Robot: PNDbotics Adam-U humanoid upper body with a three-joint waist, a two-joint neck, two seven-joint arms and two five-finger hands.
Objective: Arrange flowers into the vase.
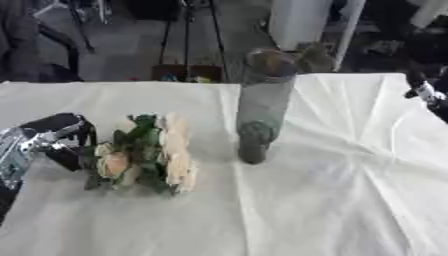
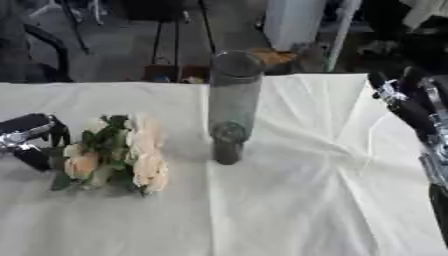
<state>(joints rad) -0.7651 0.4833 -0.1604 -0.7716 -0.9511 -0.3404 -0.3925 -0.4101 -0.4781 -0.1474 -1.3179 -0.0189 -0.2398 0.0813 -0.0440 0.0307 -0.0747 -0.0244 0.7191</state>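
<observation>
Clear glass vase (image 1: 262, 105); creased matt white cloth (image 1: 350, 190) over table

White-clothed table (image 1: 332, 200), grey floor (image 1: 122, 55) behind, tripod legs (image 1: 186, 35), white cabinet (image 1: 302, 22)

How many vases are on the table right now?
1. The vase stands upright near the table's middle, right of the flowers. None seems hidden.

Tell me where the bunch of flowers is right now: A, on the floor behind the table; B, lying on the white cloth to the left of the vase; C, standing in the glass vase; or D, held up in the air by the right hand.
B: the flowers lie flat on the white cloth, left of the upright vase, with the left hand right beside them.
</observation>
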